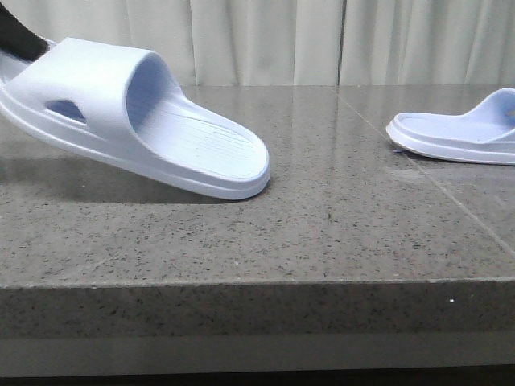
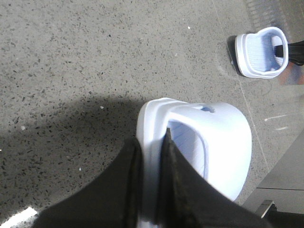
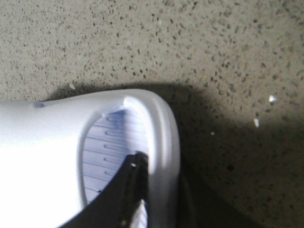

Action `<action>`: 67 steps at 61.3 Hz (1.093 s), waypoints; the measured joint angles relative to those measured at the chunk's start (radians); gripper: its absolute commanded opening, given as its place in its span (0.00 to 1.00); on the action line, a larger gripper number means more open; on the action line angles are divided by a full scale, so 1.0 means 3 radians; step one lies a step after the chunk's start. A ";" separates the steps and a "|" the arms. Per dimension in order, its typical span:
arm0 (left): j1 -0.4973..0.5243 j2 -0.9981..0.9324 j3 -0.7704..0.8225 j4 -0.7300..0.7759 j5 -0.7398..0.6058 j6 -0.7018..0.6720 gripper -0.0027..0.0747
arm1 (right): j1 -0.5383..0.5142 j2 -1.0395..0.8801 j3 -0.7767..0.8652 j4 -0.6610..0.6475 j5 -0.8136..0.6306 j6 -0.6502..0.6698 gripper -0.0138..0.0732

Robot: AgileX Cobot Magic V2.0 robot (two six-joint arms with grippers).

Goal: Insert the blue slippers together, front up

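No brand mark, label or lettering can be read on either slipper or anywhere else in the three views.

In the front view, the left slipper (image 1: 137, 112) fills the upper left of the frame. It is tilted, its toe end raised toward the left edge and its open heel end down on the grey speckled stone table (image 1: 322, 241). An oval side hole shows on its near wall. The toe end is cut off by the frame edge, where a dark piece of the left gripper (image 2: 151, 161) shows in the corner. The left wrist view shows that gripper's two black fingers (image 2: 178, 185) clamped on the slipper's toe-end rim, one outside and one inside over the ridged footbed.

The right slipper (image 1: 463, 133) lies flat at the right edge of the front view, well apart from the other, with its far end cut off. In the left wrist view it sits small at the upper right, a dark finger reaching into it. In the right wrist view, the right gripper (image 3: 152, 190) has one black finger inside the slipper against its rim; the matching finger outside is lost in shadow, and the grip is still closing on the wall. That view is blurred.

A pale curtain (image 1: 265, 40) hangs behind the table.
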 measured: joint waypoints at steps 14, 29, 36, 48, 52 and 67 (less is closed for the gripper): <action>0.0000 0.0000 0.0000 0.0000 0.0000 0.0005 0.01 | 0.0000 0.0000 0.0000 0.0011 0.0022 0.0006 0.19; 0.0000 0.0000 0.0000 -0.0003 0.0000 0.0005 0.01 | 0.0000 -0.0173 0.0014 0.0005 0.0043 0.0006 0.08; 0.0000 0.0000 0.0000 -0.0003 0.0000 0.0005 0.01 | 0.0000 -0.0298 0.0014 0.0055 0.0082 0.0001 0.08; 0.0000 0.0000 0.0000 -0.0003 0.0000 0.0005 0.01 | 0.0000 -0.0547 0.0014 0.0281 0.0161 -0.0015 0.08; 0.0000 0.0000 0.0000 -0.0003 0.0000 0.0005 0.01 | 0.0000 -0.0662 0.0020 0.0353 0.0181 -0.0024 0.08; 0.0000 0.0000 0.0000 -0.0099 0.0000 0.0005 0.01 | 0.0068 -0.1208 0.0020 0.0533 0.0210 -0.0033 0.08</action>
